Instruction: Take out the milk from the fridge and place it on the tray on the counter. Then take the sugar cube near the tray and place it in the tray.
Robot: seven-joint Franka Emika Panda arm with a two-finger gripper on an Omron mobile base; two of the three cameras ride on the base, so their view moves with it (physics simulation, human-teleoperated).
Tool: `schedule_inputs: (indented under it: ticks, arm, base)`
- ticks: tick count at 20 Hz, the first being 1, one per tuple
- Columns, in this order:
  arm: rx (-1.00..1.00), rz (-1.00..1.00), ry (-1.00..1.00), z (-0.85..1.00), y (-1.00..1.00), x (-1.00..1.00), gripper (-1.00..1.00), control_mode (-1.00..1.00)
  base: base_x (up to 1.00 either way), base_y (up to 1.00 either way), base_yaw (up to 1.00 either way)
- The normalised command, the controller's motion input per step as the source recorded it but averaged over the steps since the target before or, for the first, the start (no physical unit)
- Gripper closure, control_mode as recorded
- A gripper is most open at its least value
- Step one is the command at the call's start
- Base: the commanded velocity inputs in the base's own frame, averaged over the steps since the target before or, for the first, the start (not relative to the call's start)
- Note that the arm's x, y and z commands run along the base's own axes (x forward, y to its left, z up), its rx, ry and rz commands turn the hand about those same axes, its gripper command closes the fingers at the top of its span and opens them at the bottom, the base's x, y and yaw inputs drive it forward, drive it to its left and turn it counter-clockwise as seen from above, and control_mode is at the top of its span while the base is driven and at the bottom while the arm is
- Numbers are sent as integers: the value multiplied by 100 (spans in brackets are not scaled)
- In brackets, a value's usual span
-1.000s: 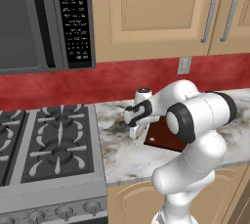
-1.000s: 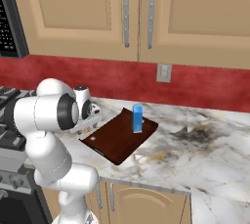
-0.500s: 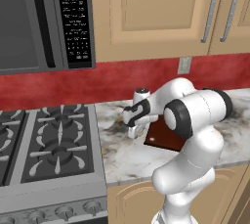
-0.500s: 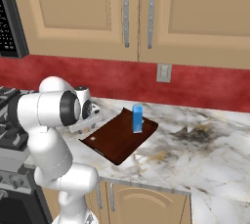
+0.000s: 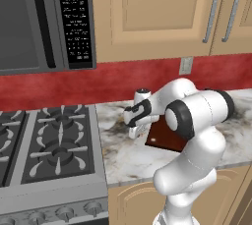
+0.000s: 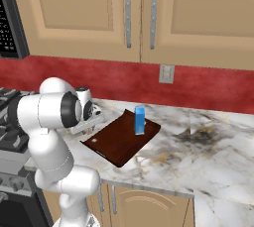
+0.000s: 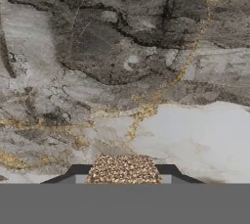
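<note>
In the hand view the speckled tan sugar cube (image 7: 123, 169) sits squeezed between my two dark fingertips, with the marbled counter (image 7: 122, 61) just beneath it. My gripper (image 5: 135, 131) reaches down to the counter (image 5: 118, 153) just left of the dark reddish-brown tray (image 5: 165, 135), shut on the cube. The right base view shows the gripper (image 6: 85, 128) low beside the tray (image 6: 116, 144). The blue milk (image 6: 140, 120) carton stands upright on the tray's far end. The fridge is out of view.
A gas stove (image 5: 44, 143) borders the counter on the left, under a black microwave (image 5: 47, 20). Tan wall cabinets (image 6: 149, 13) hang above a red backsplash with a wall outlet (image 6: 166, 74). Open counter stretches to the right of the tray (image 6: 213, 146).
The fingers have closed on the sugar cube. The arm has stayed in nearly the same place by the tray's left side.
</note>
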Motion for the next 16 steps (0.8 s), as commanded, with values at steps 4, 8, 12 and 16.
schedule_inputs:
  ticks: [4, 8, 12, 16]
  arm:
    - [0, 0, -8, 10, 0, -26, 100, -100]
    - [0, 0, -17, 31, 0, -61, 100, -100]
    - [-3, 0, -22, 48, 0, -56, 100, -100]
    - [-3, 0, -2, 46, 0, -29, 100, -100]
  base:
    - [0, 0, 0]
    - [0, 0, 0]
    - [0, 0, 0]
    - [0, 0, 0]
